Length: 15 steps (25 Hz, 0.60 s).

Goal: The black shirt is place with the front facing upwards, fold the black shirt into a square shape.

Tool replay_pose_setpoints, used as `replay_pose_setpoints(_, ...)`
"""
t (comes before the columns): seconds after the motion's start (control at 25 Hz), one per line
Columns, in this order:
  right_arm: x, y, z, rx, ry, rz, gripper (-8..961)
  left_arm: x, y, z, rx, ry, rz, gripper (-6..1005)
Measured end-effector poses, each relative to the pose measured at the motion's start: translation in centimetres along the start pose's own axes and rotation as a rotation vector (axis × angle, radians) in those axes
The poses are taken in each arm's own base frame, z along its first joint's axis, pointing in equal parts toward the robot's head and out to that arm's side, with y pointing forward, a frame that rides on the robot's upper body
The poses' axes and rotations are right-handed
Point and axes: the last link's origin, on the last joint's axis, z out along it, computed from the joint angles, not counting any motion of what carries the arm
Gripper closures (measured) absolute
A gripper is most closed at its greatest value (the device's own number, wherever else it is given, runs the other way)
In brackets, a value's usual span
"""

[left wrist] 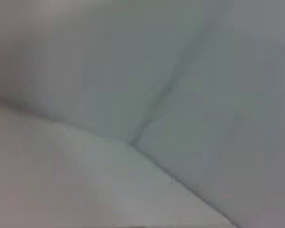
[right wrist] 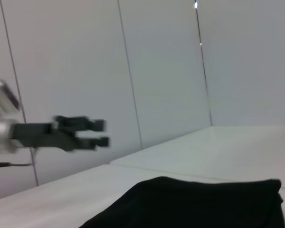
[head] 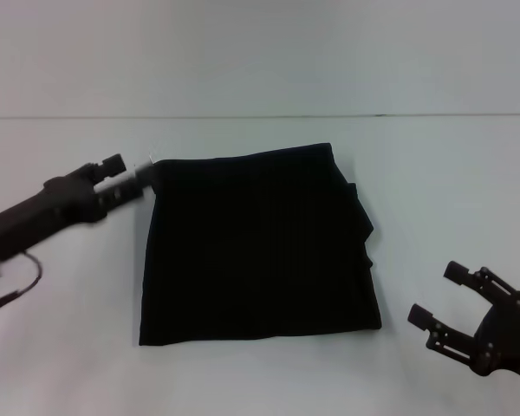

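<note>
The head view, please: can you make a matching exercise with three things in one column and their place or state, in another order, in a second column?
Things:
1. black shirt
2. left gripper
3. right gripper

Place or state:
A. open, beside the shirt's near right corner, not touching it
B. folded into a rough square, flat on the white table
C. at the shirt's far left corner

Pairs: 1-B, 2-C, 3-A

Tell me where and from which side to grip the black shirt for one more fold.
Probably the black shirt at its right edge, where loose layers jut out. Come in from the right with the open right gripper, the nearer one. The left gripper is at the far left corner.
</note>
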Motion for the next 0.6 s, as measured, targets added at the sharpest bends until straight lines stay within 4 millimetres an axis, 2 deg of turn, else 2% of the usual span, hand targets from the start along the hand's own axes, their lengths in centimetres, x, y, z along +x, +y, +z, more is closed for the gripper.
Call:
replay_pose_setpoints(0.16, 0.0, 0.0, 0.0, 0.008, -0.009, -0.048, 34, -1.1, 2.5, -2.6, -0.123, 0.002, 0.3, 132)
replay_pose_setpoints(0.24, 0.1, 0.3, 0.0, 0.007, -0.011, -0.059, 34, -2.3, 3.1, -3.5, -0.134, -0.021, 0.358, 114)
replay_pose_setpoints(0.44, 1.2, 1.5, -0.2, 0.009, 0.0, -0.071, 34, -6.0, 4.2, -4.8, -0.169, -0.159, 0.364, 67)
replay_pose_setpoints(0.6, 2.3, 2.0, -0.7, 0.035, 0.031, -0.083, 34, -7.5, 4.0, -5.5, -0.133, -0.201, 0.345, 49)
